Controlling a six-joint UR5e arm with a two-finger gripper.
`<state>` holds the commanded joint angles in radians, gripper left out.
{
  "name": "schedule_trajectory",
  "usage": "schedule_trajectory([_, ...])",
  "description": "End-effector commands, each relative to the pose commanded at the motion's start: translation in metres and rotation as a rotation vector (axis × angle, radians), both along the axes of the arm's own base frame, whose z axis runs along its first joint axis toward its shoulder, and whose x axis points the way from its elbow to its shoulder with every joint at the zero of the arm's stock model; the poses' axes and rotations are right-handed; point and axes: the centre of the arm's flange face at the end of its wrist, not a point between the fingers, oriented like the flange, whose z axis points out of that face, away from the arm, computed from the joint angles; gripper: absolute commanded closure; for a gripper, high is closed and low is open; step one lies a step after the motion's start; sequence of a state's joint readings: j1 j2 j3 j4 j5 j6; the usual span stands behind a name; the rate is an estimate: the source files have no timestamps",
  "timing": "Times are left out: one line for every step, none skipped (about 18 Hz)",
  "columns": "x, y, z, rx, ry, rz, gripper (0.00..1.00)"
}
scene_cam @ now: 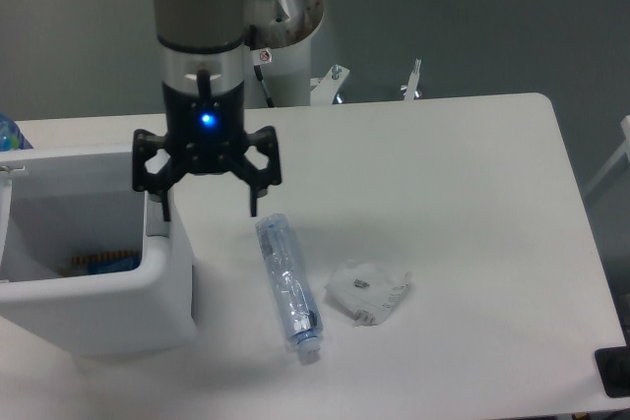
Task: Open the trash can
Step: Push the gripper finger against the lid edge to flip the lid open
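The white boxy trash can [108,307] stands at the table's left edge with its top open; its hollow inside shows, with something orange and blue at the bottom. The lid is swung up at the far left, mostly out of frame. My gripper [207,211] hangs just above the can's right rim, fingers spread wide and open, holding nothing. Its left finger [163,206] is over the grey tab area on the rim; its right finger [254,204] is over the table.
A crushed clear plastic bottle [287,285] lies on the table just right of the can. A crumpled clear wrapper [367,292] lies to its right. The arm's white base [285,41] stands behind the table.
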<state>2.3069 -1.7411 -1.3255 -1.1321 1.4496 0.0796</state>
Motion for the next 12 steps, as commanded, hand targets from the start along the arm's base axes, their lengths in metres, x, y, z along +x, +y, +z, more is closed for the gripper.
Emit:
schedule_trajectory([-0.007, -0.005, 0.005, -0.008, 0.027, -0.017, 0.00])
schedule_trajectory([-0.016, -0.012, 0.005, -0.035, 0.059, -0.048, 0.00])
schedule_trajectory([-0.025, -0.020, 0.004, -0.072, 0.098, -0.096, 0.00])
schedule_trajectory([-0.032, -0.026, -0.001, -0.126, 0.133, -0.156, 0.00])
schedule_trajectory([-0.034, -0.029, -0.005, -0.183, 0.160, -0.221, 0.00])
schedule_trajectory([-0.037, -0.034, -0.010, -0.242, 0.173, -0.273, 0.00])
schedule_trajectory([-0.043, -0.040, -0.014, -0.289, 0.184, -0.303, 0.00])
schedule_trajectory([-0.047, -0.045, -0.014, -0.323, 0.196, -0.329, 0.00])
schedule_trajectory([-0.053, -0.050, -0.016, -0.343, 0.198, -0.343, 0.00])
schedule_trajectory([-0.060, -0.055, -0.020, -0.357, 0.198, -0.352, 0.00])
schedule_trajectory([-0.063, -0.058, -0.023, -0.372, 0.203, -0.361, 0.00])
schedule_trajectory([-0.067, -0.061, -0.025, -0.388, 0.209, -0.366, 0.00])
